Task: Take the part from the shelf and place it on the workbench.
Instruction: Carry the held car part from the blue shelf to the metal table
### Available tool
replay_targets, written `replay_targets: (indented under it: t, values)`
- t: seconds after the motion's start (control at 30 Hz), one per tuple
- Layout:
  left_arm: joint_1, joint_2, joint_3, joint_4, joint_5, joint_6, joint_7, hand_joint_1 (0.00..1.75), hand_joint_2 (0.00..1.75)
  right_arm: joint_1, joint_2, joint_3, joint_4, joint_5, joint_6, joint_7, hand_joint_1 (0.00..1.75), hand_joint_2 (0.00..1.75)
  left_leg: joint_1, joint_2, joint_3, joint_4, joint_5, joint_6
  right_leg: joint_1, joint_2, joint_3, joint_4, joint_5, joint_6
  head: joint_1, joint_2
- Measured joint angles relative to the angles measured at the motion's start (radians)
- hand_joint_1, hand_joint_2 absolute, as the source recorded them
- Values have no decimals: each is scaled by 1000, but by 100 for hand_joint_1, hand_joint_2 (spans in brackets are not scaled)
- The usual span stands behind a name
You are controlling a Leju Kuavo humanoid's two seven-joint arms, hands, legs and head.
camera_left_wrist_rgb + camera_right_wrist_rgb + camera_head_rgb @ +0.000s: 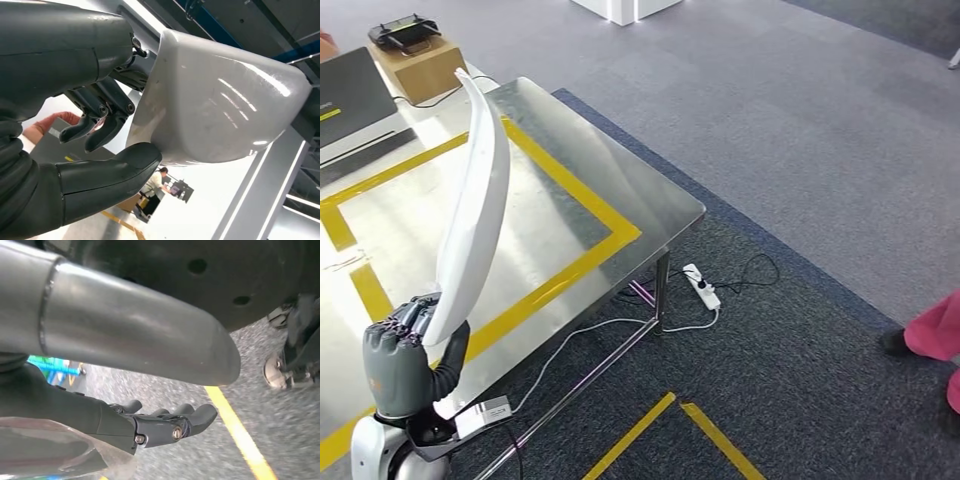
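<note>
The robot's left hand [403,365] grips the lower end of a long, curved white plastic part [475,200]. The part's long axis rises steeply above the yellow-taped steel workbench [622,190]. The right hand [166,425] hangs empty over the carpet, fingers extended.

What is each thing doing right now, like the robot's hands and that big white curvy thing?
White part: held upright above the workbench, not set down.
Left hand: gripping the part's lower end.
Right hand: holding nothing, fingers extended, over the floor.
Workbench: nothing inside its yellow frame.
</note>
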Motion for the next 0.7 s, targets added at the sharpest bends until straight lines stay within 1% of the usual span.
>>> replay_targets:
  t: [0.03,0.07,0.1,0.13,0.17,0.2,0.23,0.27,0.3,0.33,0.37,0.4,0.43,0.47,0.5,0.53,0.57,0.6,0.63,0.67,0.7]
  values:
    - [-6,2,-4,2,0,0,1,175,175,0,0,0,0,0,0,0,0,0,1,-12,-5,5,-1,-7,-2,20,17,-36,9,-3,-1,0]
    - [-11,4,-7,5,0,0,2,175,175,-1,0,0,1,-1,0,1,0,0,2,-23,-10,8,0,-13,-2,31,25,-48,5,-8,-1,0]
    - [-15,6,-9,7,0,0,4,175,175,-1,0,0,1,-1,0,1,0,0,3,-35,-14,10,1,-20,-1,23,29,-52,5,-14,-1,0]
    - [-16,8,-11,8,0,0,6,175,175,0,1,0,1,-2,0,2,0,0,5,-38,-16,10,2,-25,0,11,30,-52,7,-20,-1,0]
    - [-18,11,-13,9,0,0,8,175,175,0,1,0,2,-2,-1,3,0,0,3,-24,-20,17,-3,-30,-1,-2,33,-53,7,-26,-2,0]
    - [-21,14,-15,10,1,0,10,175,175,0,2,0,2,-3,-1,2,0,0,2,0,-32,41,-17,-34,-2,-15,35,-55,7,-31,-5,0]
    - [-24,16,-17,11,1,0,12,175,175,0,2,0,2,-3,-1,2,0,0,0,32,-54,87,-42,-39,-2,-29,37,-56,6,-36,-9,0]
    - [-28,17,-20,12,1,0,14,175,175,1,2,0,1,-3,-1,1,0,0,-1,61,-86,152,-73,-42,0,-44,38,-56,4,-40,-12,0]
    - [-30,18,-22,14,1,0,15,175,175,2,2,0,1,-3,-1,1,0,0,0,76,-120,223,-101,-45,2,-60,39,-56,1,-43,-13,0]
    - [-30,19,-25,16,1,0,16,175,175,3,2,0,1,-4,-2,1,0,0,1,83,-147,277,-118,-46,3,-76,41,-56,-1,-45,-13,0]
    - [-30,20,-27,18,2,0,16,175,175,3,2,0,1,-4,-2,1,0,0,1,85,-158,298,-115,-45,5,-90,42,-56,-3,-46,-13,0]
    - [-30,21,-29,19,3,0,16,175,175,3,2,0,1,-4,-2,0,0,0,1,88,-148,277,-94,-41,7,-103,45,-56,-6,-46,-13,0]
    - [-30,22,-30,20,4,0,16,175,175,2,2,0,1,-3,-3,0,0,0,-1,96,-118,220,-58,-35,9,-116,49,-56,-9,-46,-13,0]
    - [-31,23,-31,21,4,0,16,175,175,2,2,0,2,-2,-3,0,0,0,-7,118,-81,148,-27,-24,11,-128,54,-56,-12,-46,-13,0]
    - [-34,24,-32,21,5,0,16,175,175,1,2,0,2,0,-4,0,0,0,-14,142,-48,83,-6,-14,15,-139,58,-56,-16,-44,-13,0]
    - [-37,24,-33,21,5,0,16,175,175,1,3,0,2,2,-4,0,0,0,-20,161,-27,39,3,-5,18,-150,60,-57,-19,-41,-13,0]
    - [-40,25,-33,21,6,0,16,175,175,0,3,0,2,3,-4,0,0,0,-25,170,-19,20,1,0,20,-162,62,-57,-21,-37,-13,0]
    - [-41,25,-34,22,6,0,16,175,175,0,3,0,2,4,-5,0,0,0,-27,163,-20,16,-1,3,22,-175,64,-59,-24,-32,-14,0]
    - [-41,26,-34,22,6,0,16,175,175,-1,3,0,2,6,-5,0,0,0,-24,149,-19,11,1,5,22,-187,66,-61,-27,-27,-14,0]
    - [-41,26,-34,23,6,1,16,175,175,-3,2,0,2,7,-5,0,0,0,-21,136,-15,4,4,8,22,-181,67,-57,-34,-22,-13,0]
    - [-42,26,-35,23,6,1,16,175,175,-3,2,0,2,7,-5,0,0,0,-16,123,-10,-3,8,12,21,-160,60,-38,-47,-17,-12,0]
